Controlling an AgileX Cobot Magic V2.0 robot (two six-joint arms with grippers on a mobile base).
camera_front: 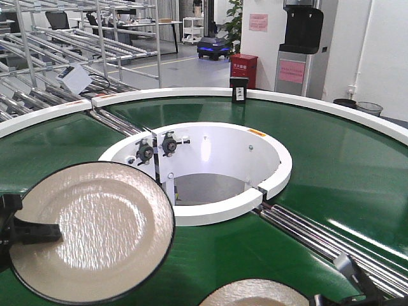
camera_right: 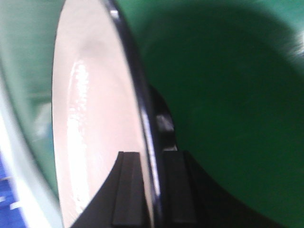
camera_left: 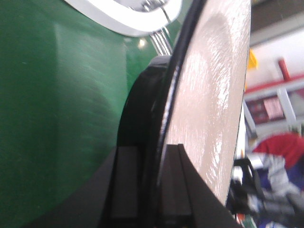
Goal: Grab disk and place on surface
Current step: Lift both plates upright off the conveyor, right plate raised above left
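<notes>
Over the green curved conveyor belt (camera_front: 319, 166), at the lower left of the front view, the left claw (camera_left: 151, 152) is clamped tight on the edge of a cream round glazed disk with a black rim (camera_front: 95, 229), holding it tilted and seemingly clear of the belt. The right claw (camera_right: 151, 159) likewise pinches the rim of a second cream disk (camera_right: 95, 118). The dark glossy surface of the rims shows in both wrist views. Doing this well probably means firm grips, a slow swing so the slick rims cannot slip, then levelling each disk and lowering it flat before the fingers part.
</notes>
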